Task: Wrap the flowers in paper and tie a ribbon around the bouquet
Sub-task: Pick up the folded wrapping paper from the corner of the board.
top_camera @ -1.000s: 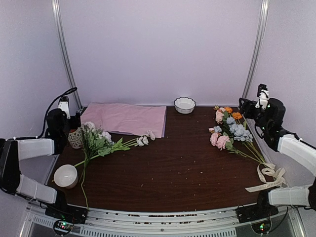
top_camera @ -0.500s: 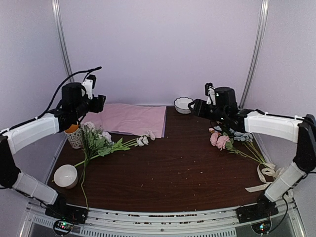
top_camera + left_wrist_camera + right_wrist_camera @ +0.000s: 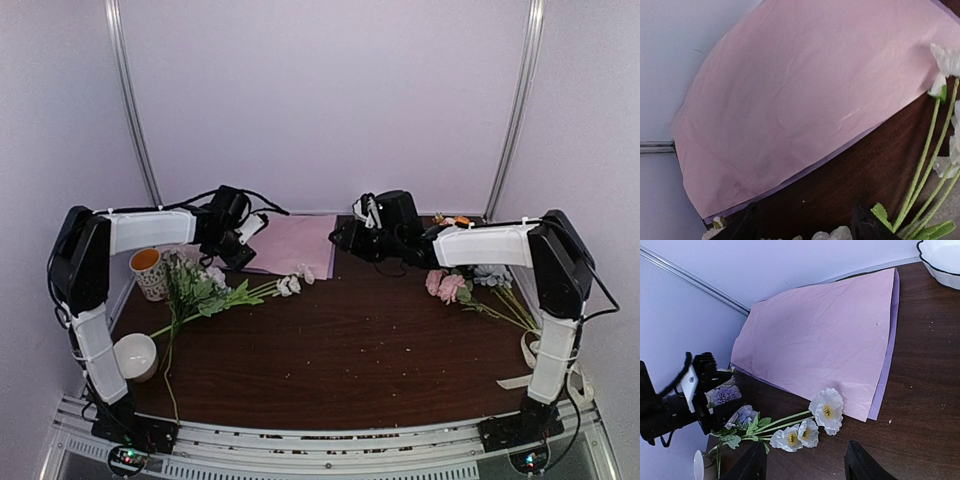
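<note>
The pink-lilac paper [image 3: 292, 243] lies flat at the back of the table. It fills the left wrist view as a crinkly paper [image 3: 800, 100], and the right wrist also sees the paper [image 3: 825, 335]. My left gripper [image 3: 242, 258] hangs over its left near edge, and in its own view the left gripper [image 3: 805, 227] is open above wood and white blooms. My right gripper [image 3: 341, 240] is at the sheet's right end; the right gripper [image 3: 807, 467] is open and empty near the white blooms [image 3: 827, 410]. One bunch of flowers [image 3: 205, 290] lies left, another bunch of flowers [image 3: 462, 275] right. The ribbon [image 3: 545, 358] lies front right.
A patterned mug [image 3: 149, 272] stands at the left edge and a white bowl [image 3: 133, 357] at the front left. Another white bowl [image 3: 940, 257] sits to the right of the paper's right end. The dark table [image 3: 350, 345] runs between the two bunches.
Both arms swung in from the table's sides to the back, ending at the paper's two ends. The paper, flowers and ribbon have not moved.
</note>
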`<control>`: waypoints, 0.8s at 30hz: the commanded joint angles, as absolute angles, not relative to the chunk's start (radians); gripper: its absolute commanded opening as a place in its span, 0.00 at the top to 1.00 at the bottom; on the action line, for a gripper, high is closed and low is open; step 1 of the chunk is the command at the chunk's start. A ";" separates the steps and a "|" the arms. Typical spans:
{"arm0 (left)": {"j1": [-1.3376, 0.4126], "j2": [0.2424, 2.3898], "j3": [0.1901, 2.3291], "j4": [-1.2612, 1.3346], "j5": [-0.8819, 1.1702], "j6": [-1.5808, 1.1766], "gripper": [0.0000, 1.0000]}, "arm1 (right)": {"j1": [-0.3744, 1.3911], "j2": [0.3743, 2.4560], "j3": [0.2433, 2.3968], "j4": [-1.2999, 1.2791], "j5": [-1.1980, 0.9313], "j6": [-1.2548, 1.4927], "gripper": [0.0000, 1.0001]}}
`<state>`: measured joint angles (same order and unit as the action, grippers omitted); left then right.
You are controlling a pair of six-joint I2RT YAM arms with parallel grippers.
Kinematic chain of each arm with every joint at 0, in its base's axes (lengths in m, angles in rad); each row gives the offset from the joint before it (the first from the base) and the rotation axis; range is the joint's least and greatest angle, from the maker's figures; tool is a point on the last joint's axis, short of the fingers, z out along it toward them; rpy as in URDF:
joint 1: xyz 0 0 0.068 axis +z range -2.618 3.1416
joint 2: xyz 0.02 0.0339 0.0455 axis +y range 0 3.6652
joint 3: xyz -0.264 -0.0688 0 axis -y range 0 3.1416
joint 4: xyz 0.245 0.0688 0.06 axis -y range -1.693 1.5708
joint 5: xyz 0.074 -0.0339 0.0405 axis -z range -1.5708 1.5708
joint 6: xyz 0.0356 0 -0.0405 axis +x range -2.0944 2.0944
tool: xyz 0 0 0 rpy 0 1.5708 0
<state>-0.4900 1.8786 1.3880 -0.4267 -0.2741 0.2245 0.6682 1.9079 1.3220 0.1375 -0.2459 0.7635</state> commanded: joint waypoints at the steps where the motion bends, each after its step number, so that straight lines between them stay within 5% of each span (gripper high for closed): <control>1: -0.515 1.968 1.445 -0.474 -0.288 0.532 0.35 | 0.679 1.897 1.338 0.124 -0.272 0.743 0.46; 24: -0.525 2.227 1.607 -0.377 -0.325 0.878 0.31 | 0.664 1.767 1.218 0.143 -0.285 0.694 0.43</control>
<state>-0.5209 2.1887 1.5677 -0.3698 -0.3477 0.8104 0.6693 1.8023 1.2312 0.1265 -0.2920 0.7090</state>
